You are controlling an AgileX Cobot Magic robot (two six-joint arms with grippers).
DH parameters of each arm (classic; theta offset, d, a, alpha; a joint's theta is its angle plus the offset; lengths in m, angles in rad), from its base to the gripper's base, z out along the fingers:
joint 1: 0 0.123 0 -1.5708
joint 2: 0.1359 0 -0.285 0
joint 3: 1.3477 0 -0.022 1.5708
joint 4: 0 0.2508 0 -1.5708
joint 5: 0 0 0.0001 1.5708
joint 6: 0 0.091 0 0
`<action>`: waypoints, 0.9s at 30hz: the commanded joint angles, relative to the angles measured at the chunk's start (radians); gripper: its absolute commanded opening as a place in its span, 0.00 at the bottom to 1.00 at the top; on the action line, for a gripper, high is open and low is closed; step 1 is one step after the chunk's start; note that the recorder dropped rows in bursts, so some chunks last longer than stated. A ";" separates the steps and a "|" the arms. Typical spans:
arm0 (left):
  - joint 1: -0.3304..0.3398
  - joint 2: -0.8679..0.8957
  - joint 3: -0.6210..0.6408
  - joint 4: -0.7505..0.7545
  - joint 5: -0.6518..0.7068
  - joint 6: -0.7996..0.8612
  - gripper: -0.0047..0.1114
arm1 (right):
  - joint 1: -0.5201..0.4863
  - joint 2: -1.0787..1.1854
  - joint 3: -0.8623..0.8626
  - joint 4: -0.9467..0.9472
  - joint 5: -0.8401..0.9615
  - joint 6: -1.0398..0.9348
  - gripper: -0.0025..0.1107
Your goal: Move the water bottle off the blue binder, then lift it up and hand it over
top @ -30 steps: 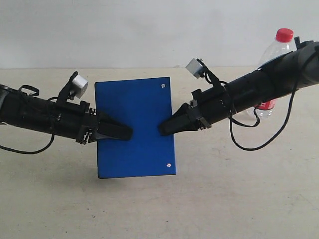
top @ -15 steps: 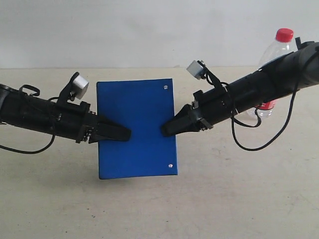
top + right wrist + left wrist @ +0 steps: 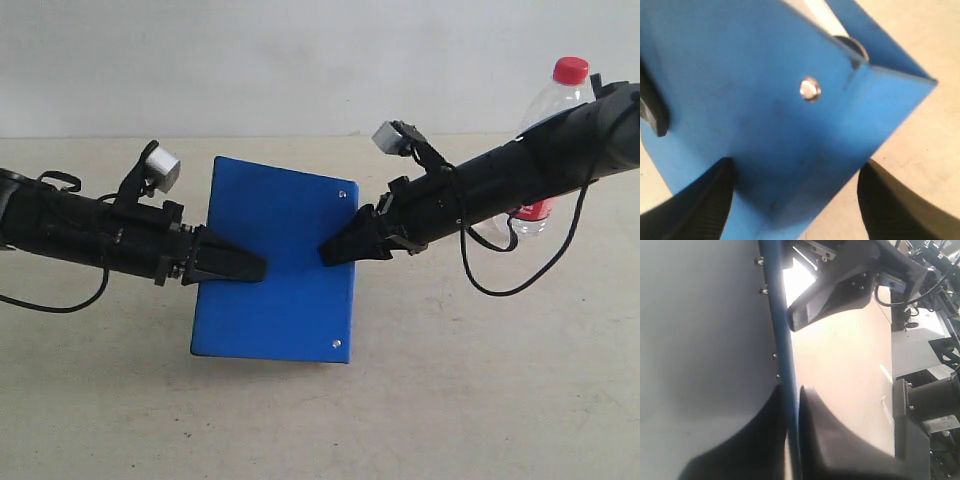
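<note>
The blue binder point(image 3: 280, 260) hangs tilted above the table. My left gripper point(image 3: 260, 267) is shut on its left edge; the left wrist view shows the thin blue cover point(image 3: 777, 315) pinched between my left gripper's point(image 3: 792, 390) dark jaws. At the binder's rivet-side edge, my right gripper point(image 3: 328, 255) is open. In the right wrist view, the right gripper's point(image 3: 796, 167) jaws stand wide apart on either side of the binder point(image 3: 740, 75), near a silver rivet point(image 3: 810, 89). The water bottle point(image 3: 552, 110), with its red cap, stands upright on the table at the back right, partly hidden behind the right arm.
A beige table point(image 3: 450, 400) lies below, and a pale wall point(image 3: 300, 60) rises behind it. Black cables point(image 3: 520, 285) loop under the right arm. In the left wrist view, equipment and a stand point(image 3: 925, 405) are beside the table.
The binder has rotated clockwise: its top edge moved right and its lower left corner swung slightly left. Both arms stayed nearly where they were.
</note>
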 commanded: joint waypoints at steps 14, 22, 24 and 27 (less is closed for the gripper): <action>-0.051 -0.004 0.007 0.010 0.039 0.058 0.08 | 0.001 0.119 -0.006 0.118 0.007 -0.072 0.56; -0.085 -0.004 0.007 0.008 0.039 0.076 0.08 | 0.003 0.153 -0.107 0.147 0.233 -0.018 0.56; -0.085 -0.004 0.007 0.003 0.039 0.072 0.08 | 0.008 0.151 -0.126 0.135 0.233 0.040 0.56; -0.085 -0.004 0.007 -0.002 -0.003 0.030 0.08 | 0.014 0.151 -0.127 0.111 0.233 0.050 0.54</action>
